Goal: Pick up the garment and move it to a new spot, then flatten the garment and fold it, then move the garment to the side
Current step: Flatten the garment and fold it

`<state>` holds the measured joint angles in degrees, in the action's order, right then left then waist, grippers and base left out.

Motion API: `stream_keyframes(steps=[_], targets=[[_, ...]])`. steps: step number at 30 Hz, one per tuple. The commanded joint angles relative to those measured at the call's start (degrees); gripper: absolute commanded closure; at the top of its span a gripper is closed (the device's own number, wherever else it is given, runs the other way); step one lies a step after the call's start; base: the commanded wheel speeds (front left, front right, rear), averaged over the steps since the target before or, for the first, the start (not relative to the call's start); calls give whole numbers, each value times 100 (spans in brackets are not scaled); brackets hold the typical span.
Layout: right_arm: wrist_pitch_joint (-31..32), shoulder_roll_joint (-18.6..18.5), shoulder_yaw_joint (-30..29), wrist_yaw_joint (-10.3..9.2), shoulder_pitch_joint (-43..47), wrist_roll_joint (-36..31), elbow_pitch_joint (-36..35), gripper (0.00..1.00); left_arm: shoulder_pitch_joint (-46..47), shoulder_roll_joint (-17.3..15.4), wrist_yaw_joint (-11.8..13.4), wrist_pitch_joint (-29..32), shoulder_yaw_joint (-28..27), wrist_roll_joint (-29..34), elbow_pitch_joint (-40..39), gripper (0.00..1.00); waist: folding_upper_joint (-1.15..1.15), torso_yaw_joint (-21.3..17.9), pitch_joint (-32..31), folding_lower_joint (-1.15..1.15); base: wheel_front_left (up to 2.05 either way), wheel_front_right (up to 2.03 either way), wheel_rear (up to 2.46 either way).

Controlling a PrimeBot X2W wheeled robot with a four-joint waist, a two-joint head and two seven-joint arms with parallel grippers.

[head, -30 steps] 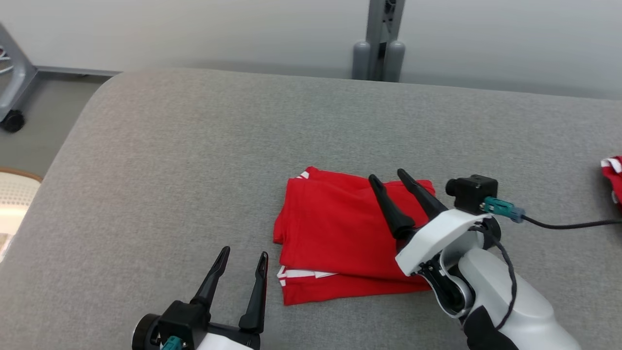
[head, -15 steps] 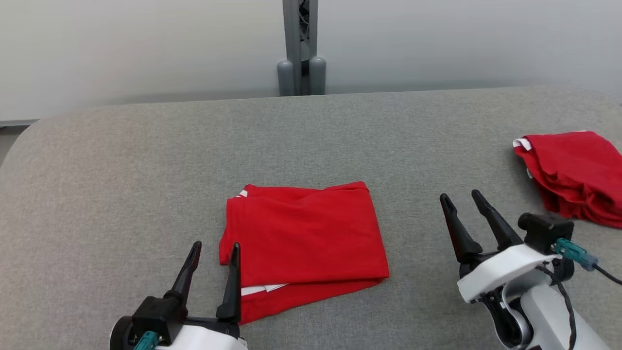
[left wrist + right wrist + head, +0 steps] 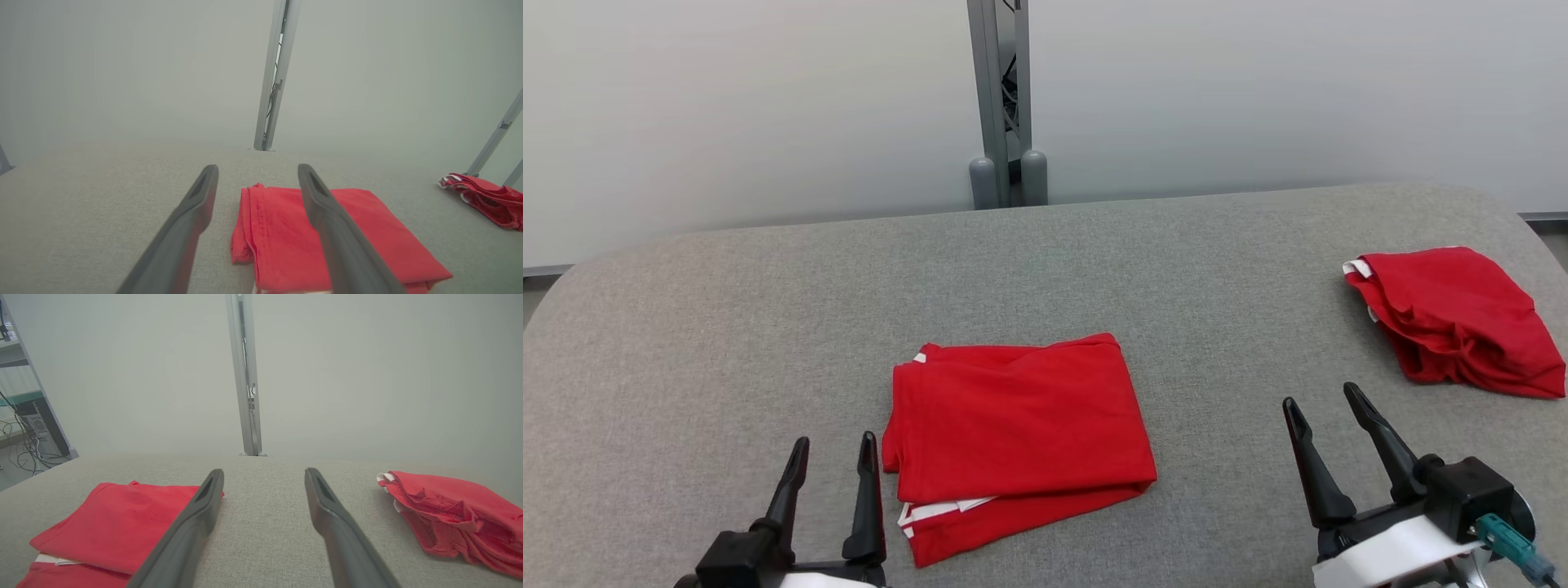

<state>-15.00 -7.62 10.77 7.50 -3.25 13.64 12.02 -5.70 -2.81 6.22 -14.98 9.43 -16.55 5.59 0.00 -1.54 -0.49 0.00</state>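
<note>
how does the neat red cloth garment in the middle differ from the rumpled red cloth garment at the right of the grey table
Shape: the folded red garment is a flat, straight-edged rectangle; the rumpled red garment is a wrinkled, uneven heap.
Place: the folded red garment lies mid-table on the grey fabric-covered table; the rumpled red garment lies near its right edge.
Shared: both are red with white trim.

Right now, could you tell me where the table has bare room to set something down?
Widest: the table's left side, from its rounded edge to the folded red garment. Also bare: the gap between that garment and the crumpled red garment, ahead of the right gripper, and the far strip along the back edge. Crowded: the right end.
</note>
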Motion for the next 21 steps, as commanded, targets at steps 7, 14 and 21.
stream_keyframes(steps=[7, 14, 21], targets=[[-20, 166, -196, -1, 526, -287, -402, 0, -281, -22, -169, -21, -302, 323, -219, 0, 0, -12, -74, 0, 0, 0, 0], [-20, 267, -187, -1, 675, -349, -434, 0, -458, -23, -301, -21, -417, 508, -463, 0, 0, -4, -69, 0, 0, 0, 0], [-20, 294, -180, -2, 608, -352, -384, 0, -444, -22, -256, -21, -319, 549, -475, 0, 0, 20, -70, 0, 0, 0, 0]])
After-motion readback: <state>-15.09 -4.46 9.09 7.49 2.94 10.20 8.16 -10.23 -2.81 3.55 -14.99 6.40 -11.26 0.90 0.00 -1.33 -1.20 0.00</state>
